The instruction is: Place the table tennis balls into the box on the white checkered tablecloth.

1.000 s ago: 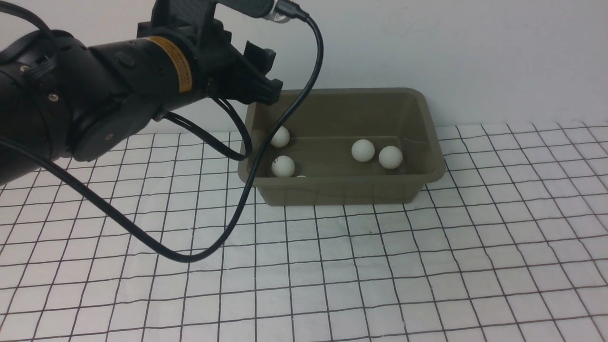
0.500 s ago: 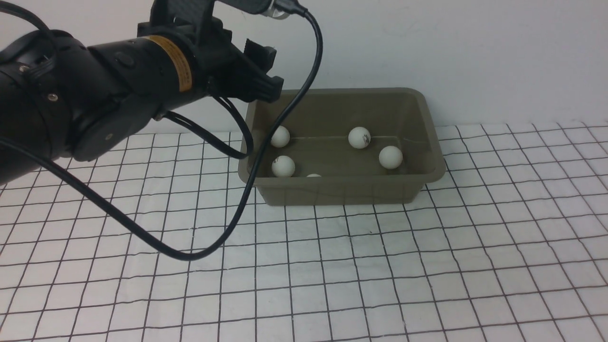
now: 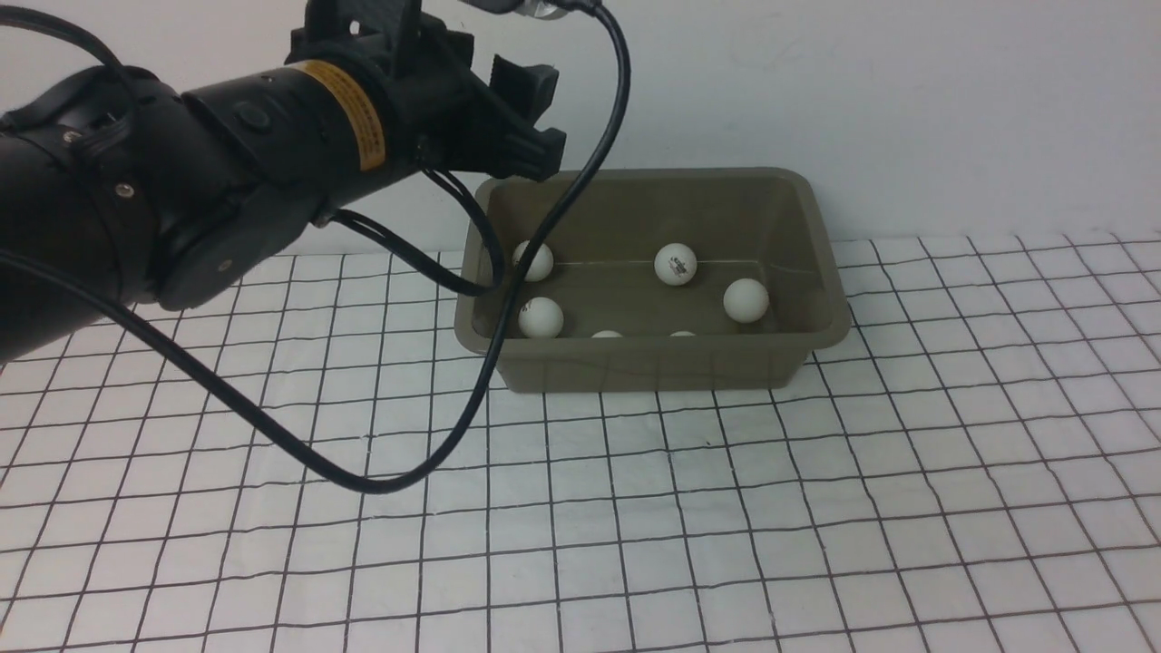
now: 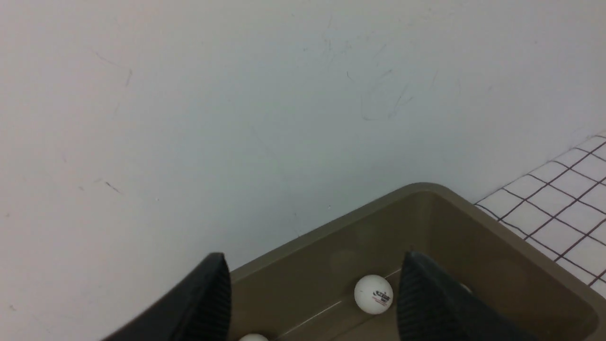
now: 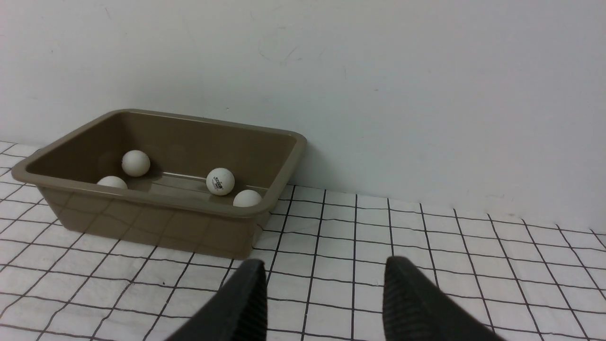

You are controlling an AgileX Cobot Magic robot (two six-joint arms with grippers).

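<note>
Olive-grey box, front view: the box (image 3: 653,367) stands on the white checkered tablecloth (image 3: 726,508) against the wall, just below and beyond the left gripper (image 3: 531,122).
Balls, front view: six table tennis balls (image 3: 746,300) lie inside the box; the two nearest the gripper sit in the end under it, and two more only peek over the near wall.
Printed ball, front view: the logo ball (image 3: 676,264) carries a small dark mark, too small to read.
Left gripper, front view: it hovers over the box's left end, with nothing in it.
Arm label, front view: the yellow sticker (image 3: 349,113) on the left arm has fine print that cannot be read.
Cable, front view: a black cable (image 3: 508,363) loops from the wrist down in front of the box.
Left gripper, left wrist view: the left gripper (image 4: 315,265) has its jaws spread and empty above the box (image 4: 426,187).
Printed ball, left wrist view: the logo ball (image 4: 373,294) lies below, between the fingers; dark lettering over a red line, illegible.
Right gripper, right wrist view: the right gripper (image 5: 326,270) has its jaws apart and empty above the tablecloth (image 5: 426,246).
Box, right wrist view: the box (image 5: 156,222) lies ahead of the right gripper, off to one side and well apart.
Balls, right wrist view: four show; the logo ball (image 5: 220,181) bears unreadable dark print.
</note>
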